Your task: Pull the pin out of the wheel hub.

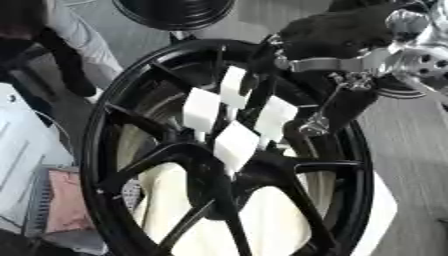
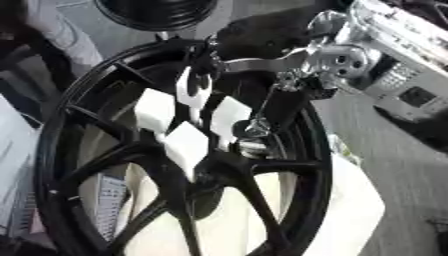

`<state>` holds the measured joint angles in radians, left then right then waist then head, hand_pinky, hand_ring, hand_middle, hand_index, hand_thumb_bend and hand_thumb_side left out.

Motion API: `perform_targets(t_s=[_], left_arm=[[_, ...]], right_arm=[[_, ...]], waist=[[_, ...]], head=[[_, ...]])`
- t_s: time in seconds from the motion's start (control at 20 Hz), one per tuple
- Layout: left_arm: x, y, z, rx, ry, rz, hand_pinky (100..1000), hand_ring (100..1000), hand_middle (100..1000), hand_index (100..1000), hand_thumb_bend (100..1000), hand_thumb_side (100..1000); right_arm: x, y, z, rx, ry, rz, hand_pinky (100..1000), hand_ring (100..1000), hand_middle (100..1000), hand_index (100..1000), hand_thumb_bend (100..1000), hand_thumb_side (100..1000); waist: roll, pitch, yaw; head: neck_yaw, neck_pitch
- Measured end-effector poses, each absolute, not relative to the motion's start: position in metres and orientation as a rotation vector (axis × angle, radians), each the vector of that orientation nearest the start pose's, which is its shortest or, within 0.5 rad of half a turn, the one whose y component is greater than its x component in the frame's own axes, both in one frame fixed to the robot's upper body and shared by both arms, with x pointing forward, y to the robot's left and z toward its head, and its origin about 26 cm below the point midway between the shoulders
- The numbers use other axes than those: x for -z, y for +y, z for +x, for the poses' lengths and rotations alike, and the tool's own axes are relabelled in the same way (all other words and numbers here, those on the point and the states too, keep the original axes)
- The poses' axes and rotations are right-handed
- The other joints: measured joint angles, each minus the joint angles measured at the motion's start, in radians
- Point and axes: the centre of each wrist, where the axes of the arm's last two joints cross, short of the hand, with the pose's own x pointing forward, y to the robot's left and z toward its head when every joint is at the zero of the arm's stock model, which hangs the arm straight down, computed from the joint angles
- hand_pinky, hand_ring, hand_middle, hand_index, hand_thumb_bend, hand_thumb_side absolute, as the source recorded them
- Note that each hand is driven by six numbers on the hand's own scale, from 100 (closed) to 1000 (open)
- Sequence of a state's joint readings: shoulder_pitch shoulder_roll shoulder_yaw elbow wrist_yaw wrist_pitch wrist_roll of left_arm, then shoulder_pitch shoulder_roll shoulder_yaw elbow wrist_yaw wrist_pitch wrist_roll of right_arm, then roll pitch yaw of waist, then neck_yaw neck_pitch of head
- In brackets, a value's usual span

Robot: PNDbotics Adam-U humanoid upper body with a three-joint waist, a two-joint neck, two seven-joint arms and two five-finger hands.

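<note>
Black wheel hub [image 1: 219, 165] filled most of both views, tilted, rim running from upper centre round to the lower edge, spokes meeting at a dark centre low in the frame. It sat on a white surface [image 2: 354, 200] visible through the spokes and past the rim at lower right.

Right hand [image 1: 262, 107] came in from the upper right, black forearm with silver joints, reaching down over the hub face. Fingers [image 1: 203, 110] were dark, close to four white cubes on short stems near the hub centre. They looked spread rather than pressed together; lowest cube lay just above the hub centre, over a spoke root. Could not tell whether any finger touched the hub.

Pin: could not be made out with certainty. A small silver fitting [image 2: 254, 131] hung just beside the fingers on their right, at the end of a thin rod from the wrist, near the hub centre; could not tell whether it belonged to the hand or the hub. Nothing seen pinched between the fingers.

Left hand did not show in either view.

A second dark round rim [image 1: 175, 12] lay at the top edge, beyond the hub. Grey floor [image 1: 411, 145] to the right.
</note>
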<state>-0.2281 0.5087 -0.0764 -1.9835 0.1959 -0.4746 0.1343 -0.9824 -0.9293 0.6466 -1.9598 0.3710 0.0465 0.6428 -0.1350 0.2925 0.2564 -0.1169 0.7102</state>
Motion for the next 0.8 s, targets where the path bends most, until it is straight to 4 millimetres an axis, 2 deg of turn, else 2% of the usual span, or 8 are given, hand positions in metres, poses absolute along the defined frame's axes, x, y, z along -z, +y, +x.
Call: perform_targets(t_s=[0.35, 0.8], left_arm=[[-0.186, 0.277, 0.293, -0.482, 3.605, 0.05, 765, 628, 626, 811, 100, 713], [-0.186, 0.277, 0.293, -0.48, 3.605, 0.049, 765, 627, 625, 808, 100, 714]], right_arm=[[-0.319, -0.183, 0.301, 2.705, 1.999, 0.88, 845, 735, 666, 782, 406, 100], [-0.316, -0.192, 0.303, 2.708, 2.01, 0.901, 854, 752, 681, 789, 404, 100]], waist=[[0.0, 0.007, -0.001], [-0.003, 0.014, -0.003]], head=[[0.008, 0.0], [0.01, 0.0]])
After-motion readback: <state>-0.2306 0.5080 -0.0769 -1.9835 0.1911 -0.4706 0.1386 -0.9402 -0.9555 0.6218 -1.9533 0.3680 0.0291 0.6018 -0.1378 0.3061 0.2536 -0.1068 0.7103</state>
